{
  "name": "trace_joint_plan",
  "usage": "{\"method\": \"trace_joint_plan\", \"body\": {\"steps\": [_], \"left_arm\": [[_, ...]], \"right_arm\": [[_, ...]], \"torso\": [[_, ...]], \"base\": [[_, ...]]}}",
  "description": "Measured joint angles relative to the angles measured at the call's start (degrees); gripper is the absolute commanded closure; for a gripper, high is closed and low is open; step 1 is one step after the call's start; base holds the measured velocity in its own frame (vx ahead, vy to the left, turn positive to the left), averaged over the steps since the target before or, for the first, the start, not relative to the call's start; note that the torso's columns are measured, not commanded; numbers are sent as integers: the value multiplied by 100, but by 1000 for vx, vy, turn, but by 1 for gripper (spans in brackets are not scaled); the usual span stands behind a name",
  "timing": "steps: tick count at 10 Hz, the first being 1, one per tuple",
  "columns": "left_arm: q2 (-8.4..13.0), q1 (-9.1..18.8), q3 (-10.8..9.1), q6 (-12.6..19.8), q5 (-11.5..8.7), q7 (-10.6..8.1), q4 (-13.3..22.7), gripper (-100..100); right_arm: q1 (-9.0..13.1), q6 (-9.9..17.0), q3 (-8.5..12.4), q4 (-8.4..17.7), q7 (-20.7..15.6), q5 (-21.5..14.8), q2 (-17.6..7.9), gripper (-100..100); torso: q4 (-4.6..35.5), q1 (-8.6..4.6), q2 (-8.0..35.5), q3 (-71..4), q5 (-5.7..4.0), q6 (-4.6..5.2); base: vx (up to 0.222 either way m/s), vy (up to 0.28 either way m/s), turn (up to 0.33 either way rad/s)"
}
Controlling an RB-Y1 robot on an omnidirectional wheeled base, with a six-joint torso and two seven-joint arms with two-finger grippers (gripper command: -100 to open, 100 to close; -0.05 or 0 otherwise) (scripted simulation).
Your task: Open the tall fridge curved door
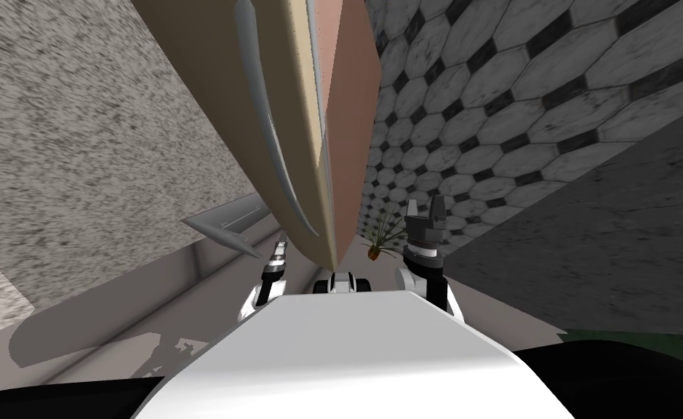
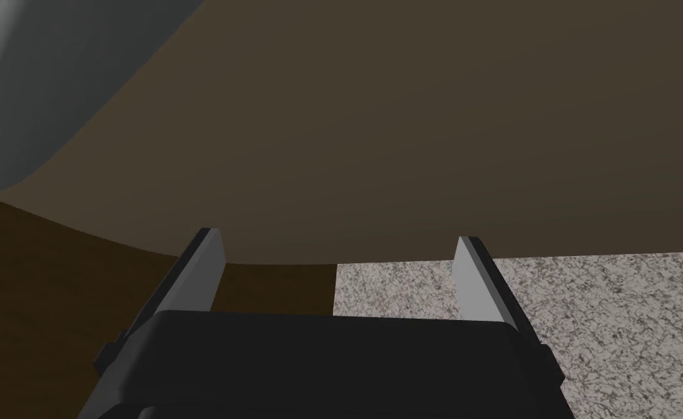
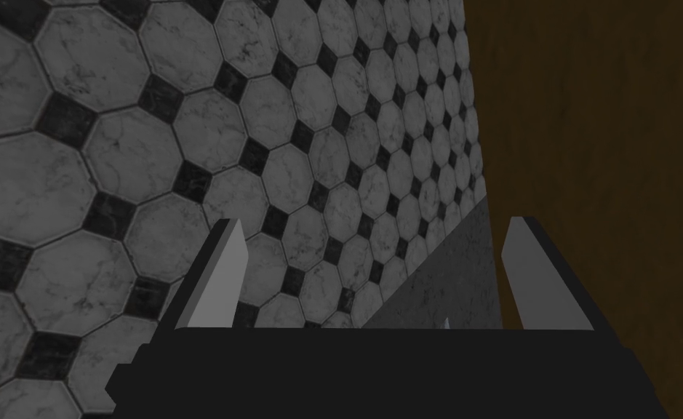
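Note:
The tall fridge fills the middle of the head view; its curved tan door [image 1: 209,80] faces left and its reddish-brown side [image 1: 350,116] faces right. A long grey curved handle [image 1: 260,98] runs down the door. My left forearm [image 1: 277,259] reaches in at the door's near end. In the left wrist view my left gripper [image 2: 340,244] is open with nothing between its fingers; the dull brown curved door [image 2: 405,131] is close ahead and the grey handle [image 2: 49,80] lies off to one side. My right gripper [image 1: 425,209] [image 3: 376,229] is raised beside the fridge, open and empty.
A speckled wall [image 1: 78,145] and a grey ledge [image 1: 187,276] run along my left. An octagon-tiled wall [image 1: 536,80] lies behind the fridge, with a small potted plant [image 1: 380,244] at its foot. A dark grey slab [image 1: 594,240] stands on my right.

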State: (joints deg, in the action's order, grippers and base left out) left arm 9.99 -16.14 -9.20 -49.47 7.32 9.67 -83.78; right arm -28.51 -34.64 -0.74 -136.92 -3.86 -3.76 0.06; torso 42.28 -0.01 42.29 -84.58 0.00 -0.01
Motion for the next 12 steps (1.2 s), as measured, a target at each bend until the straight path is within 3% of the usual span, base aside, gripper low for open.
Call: {"method": "trace_joint_plan", "body": {"steps": [6, 12], "left_arm": [[-58, 226, -158, -276, 83, 328, 897, -100], [-275, 423, -289, -553, 160, 635, 1728, -100]], "right_arm": [[0, 0, 0, 0, 0, 0, -1, 0], [0, 0, 0, 0, 0, 0, 0, 0]], "torso": [[0, 13, -1, 0, 4, 0], [0, -10, -2, 0, -2, 0]], "base": [[29, -106, 41], [26, -84, 30]]}}
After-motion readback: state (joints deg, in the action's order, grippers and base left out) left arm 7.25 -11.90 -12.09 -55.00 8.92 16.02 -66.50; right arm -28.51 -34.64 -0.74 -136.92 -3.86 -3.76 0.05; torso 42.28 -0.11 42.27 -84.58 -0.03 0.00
